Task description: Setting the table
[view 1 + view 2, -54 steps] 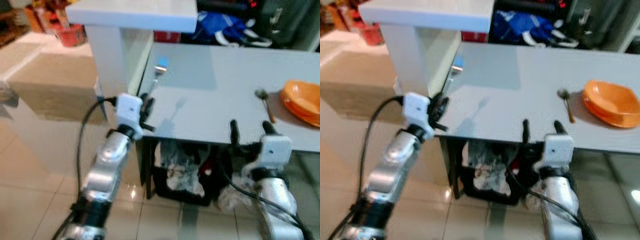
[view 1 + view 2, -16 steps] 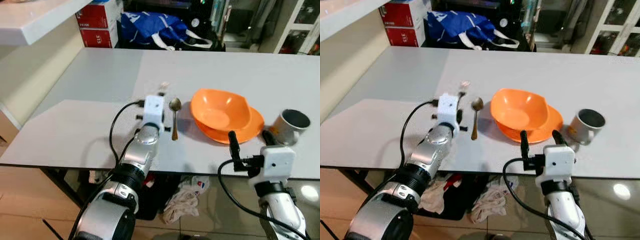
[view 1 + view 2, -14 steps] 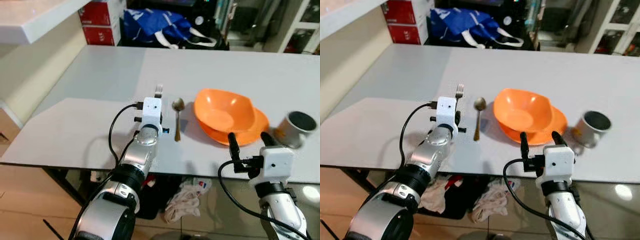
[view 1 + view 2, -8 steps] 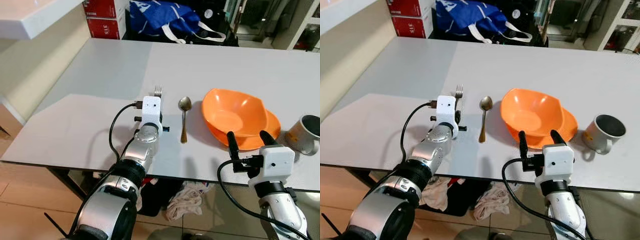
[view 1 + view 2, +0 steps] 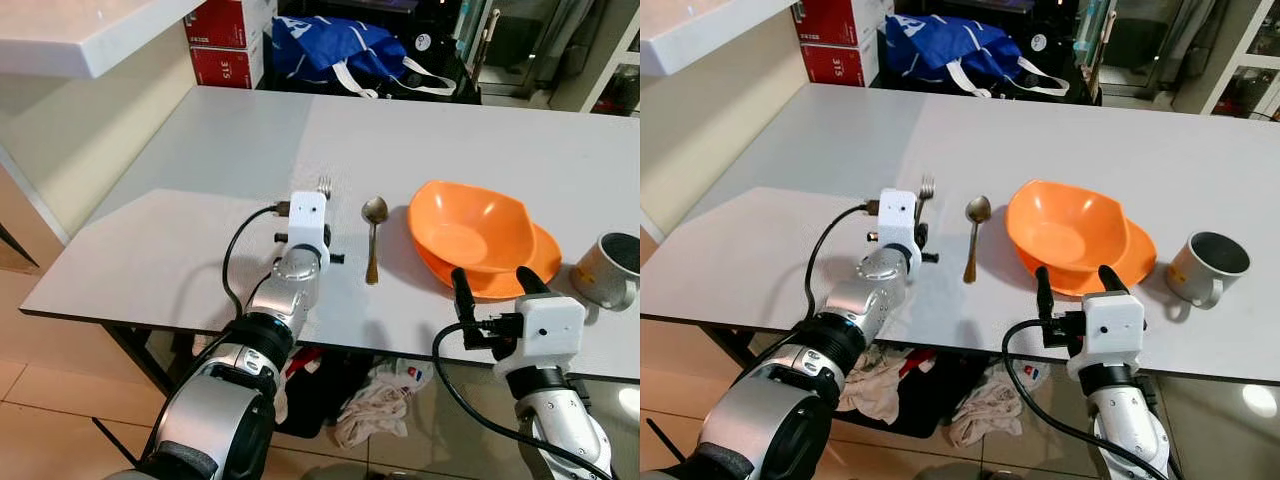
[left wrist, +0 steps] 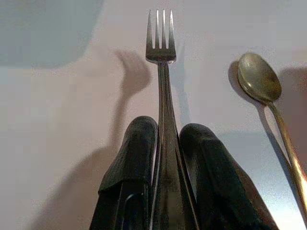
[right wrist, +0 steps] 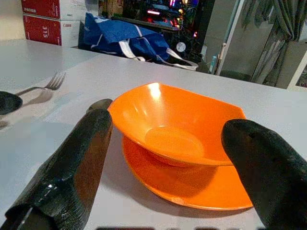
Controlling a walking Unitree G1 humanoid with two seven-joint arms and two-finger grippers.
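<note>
Two fingers of the left gripper (image 6: 165,139) pinch the fork (image 6: 162,72); releasing crooked could knock the spoon (image 6: 259,79)

Beyond the far edge of the pale grey surface (image 5: 200,150) — a crumpled blue fabric bag with white straps (image 5: 335,50), just beside stacked red cardboard boxes (image 5: 225,40). Up at the left, a thick white countertop slab (image 5: 90,35). Underneath, on glossy beige floor tiles (image 5: 50,430) — crumpled whitish rags (image 5: 375,415).
</note>
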